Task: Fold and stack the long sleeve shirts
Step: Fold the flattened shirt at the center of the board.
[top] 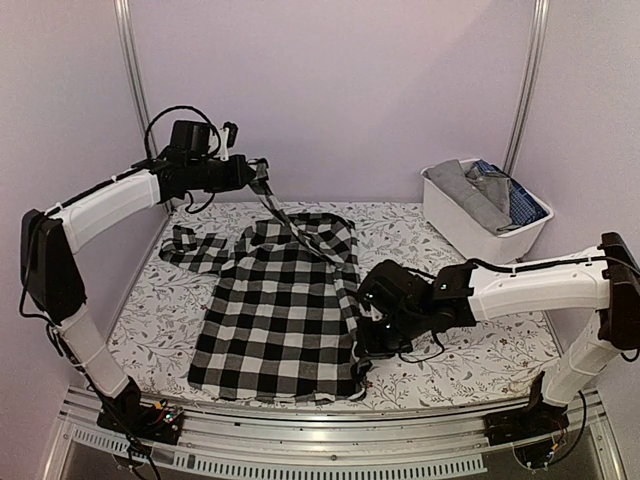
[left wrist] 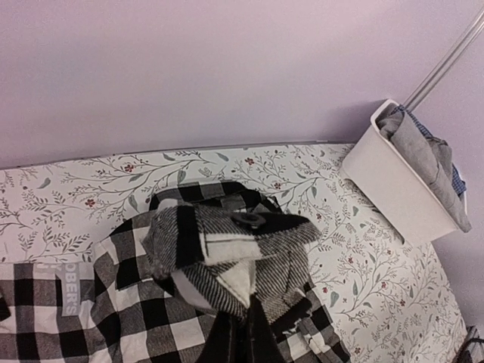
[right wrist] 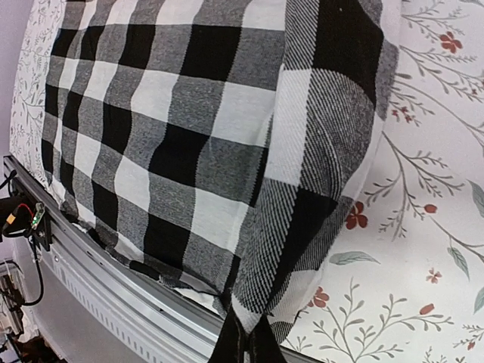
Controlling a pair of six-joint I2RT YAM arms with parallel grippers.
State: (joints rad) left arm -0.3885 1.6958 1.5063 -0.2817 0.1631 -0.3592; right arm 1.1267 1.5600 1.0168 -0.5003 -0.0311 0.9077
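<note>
The bench (top: 480, 360) carries the checked shirt (top: 280, 310) spread flat in the middle, its bottom hem right at the near edge above the metal rail. That is the biggest hazard: any pull toward the arms could, I judge, drag the hem over the edge, where it may snag on the rail.

The white bin (top: 470, 225) stands at the far right, well apart, with a grey shirt (top: 462, 190) and a blue patterned shirt (top: 515, 200) in it; it seems out of harm's way.

One sleeve (top: 300, 232) runs up from the shirt's body as a tight strand to the raised left fingers (left wrist: 231, 344), which are clamped on its cuff. Lifting higher or swinging wide would likely tug the collar area and rumple the flat body. The other sleeve (top: 195, 248) lies bunched at the left and could end up trapped in a fold.

The right fingers (right wrist: 234, 348) are pinched together on the shirt's lower right side edge. Only a narrow bite of cloth shows between them, so a quick move may let it slip out.
</note>
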